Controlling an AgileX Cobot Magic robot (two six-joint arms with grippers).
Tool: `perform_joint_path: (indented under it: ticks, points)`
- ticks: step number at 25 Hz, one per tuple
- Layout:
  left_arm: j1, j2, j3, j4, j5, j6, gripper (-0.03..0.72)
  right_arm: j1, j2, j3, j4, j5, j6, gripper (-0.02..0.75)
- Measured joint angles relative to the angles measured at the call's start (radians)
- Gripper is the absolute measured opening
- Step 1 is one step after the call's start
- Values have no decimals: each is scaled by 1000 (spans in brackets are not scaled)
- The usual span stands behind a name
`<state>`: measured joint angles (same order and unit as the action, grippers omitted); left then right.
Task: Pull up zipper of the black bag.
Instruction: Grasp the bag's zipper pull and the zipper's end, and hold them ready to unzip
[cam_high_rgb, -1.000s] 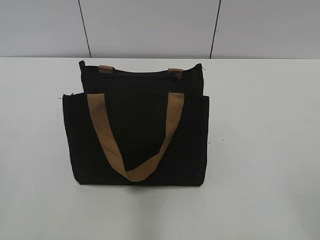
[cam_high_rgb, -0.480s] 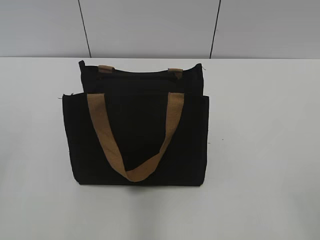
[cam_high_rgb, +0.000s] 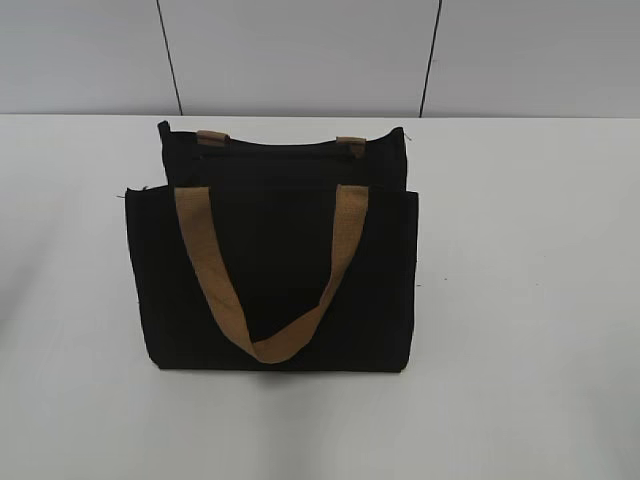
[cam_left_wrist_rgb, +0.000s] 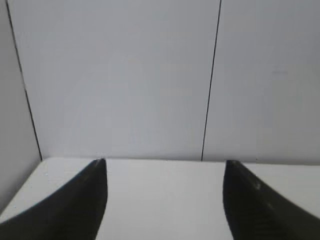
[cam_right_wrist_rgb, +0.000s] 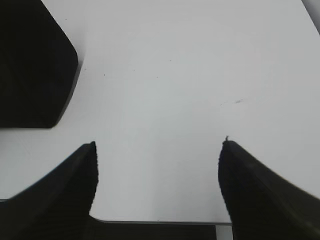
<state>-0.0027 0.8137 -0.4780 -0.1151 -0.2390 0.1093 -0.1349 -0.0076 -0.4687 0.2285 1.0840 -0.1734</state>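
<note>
Exterior view shows the bag (cam_high_rgb: 275, 265) flat mid-table; the zipper (cam_high_rgb: 280, 150) probably runs along its far edge, pull unclear; my left gripper (cam_left_wrist_rgb: 165, 200) and right gripper (cam_right_wrist_rgb: 157, 185) gape, empty; grabbing the handle (cam_high_rgb: 265, 345) instead would drag the bag.

- No lettering, label, brand mark or number can be read on the black bag (cam_high_rgb: 270, 270) or its tan straps (cam_high_rgb: 262, 345).
- The white counter (cam_high_rgb: 520, 300) and the panelled wall (cam_high_rgb: 300, 50) behind it carry no legible signs in any view.
</note>
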Motion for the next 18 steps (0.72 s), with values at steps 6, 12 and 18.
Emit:
perform_joint_path:
  ticks: [6, 12, 18]
  points:
    - [-110, 325, 5, 13, -208, -12, 475, 0, 0, 0, 1, -1, 0, 568]
    - [-134, 537, 5, 321, -348, -212, 449, 0, 0, 0, 1, -2, 0, 568]
    - [8, 637, 5, 822, -506, -482, 399, 0, 0, 0, 1, -2, 0, 568]
